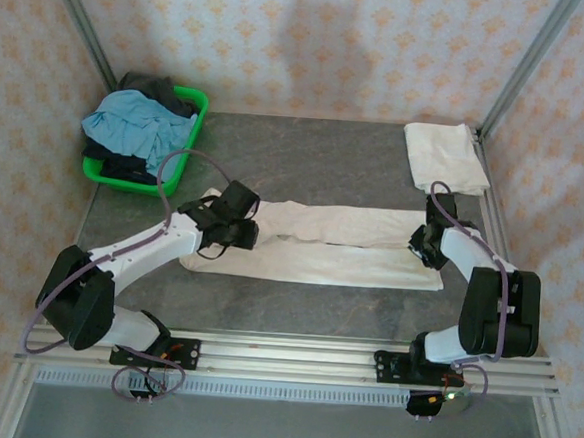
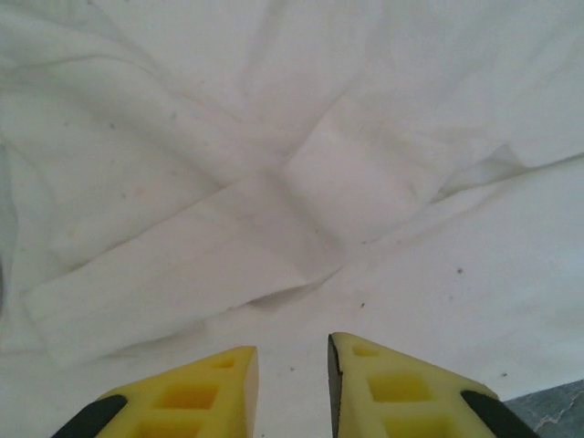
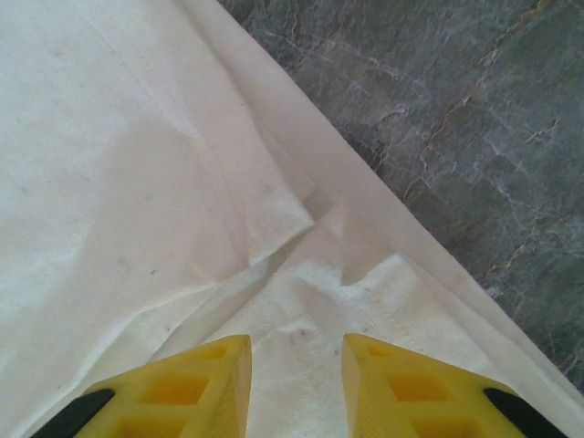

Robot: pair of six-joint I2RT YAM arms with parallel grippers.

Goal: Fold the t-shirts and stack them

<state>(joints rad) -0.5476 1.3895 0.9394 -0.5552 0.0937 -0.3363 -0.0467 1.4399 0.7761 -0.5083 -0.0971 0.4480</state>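
Long cream t-shirt [image 1: 340,244] lies flat across the middle of the table [image 1: 316,161], folded lengthwise into a narrow band running left to right, edges a bit uneven at the left end. Second t-shirt [image 1: 444,154], already folded into a small rectangle, sits at the table's far right corner, well apart from the band. Green basket [image 1: 124,179] at the table's far left corner holds a light blue garment [image 1: 133,123] heaped on top of a dark garment [image 1: 153,87]. Left tool [image 1: 242,224] is left of the table's centre, over the band's left end. In the left wrist view its yellow fingers [image 2: 401,383] are slightly spread with a narrow gap, nothing pinched, and creased layered cloth lies just below. Right tool [image 1: 423,243] is right of the table's centre, over the band's right end. In the right wrist view its fingers [image 3: 192,383] are parted a little wider, with no cloth caught between them. Below them the cloth shows a small puckered fold where the layers meet, and bare grey table [image 3: 456,109] starts just past the shirt's edge. The left tool's tips are clear of the fabric; can't tell if the right tool's tips touch it.
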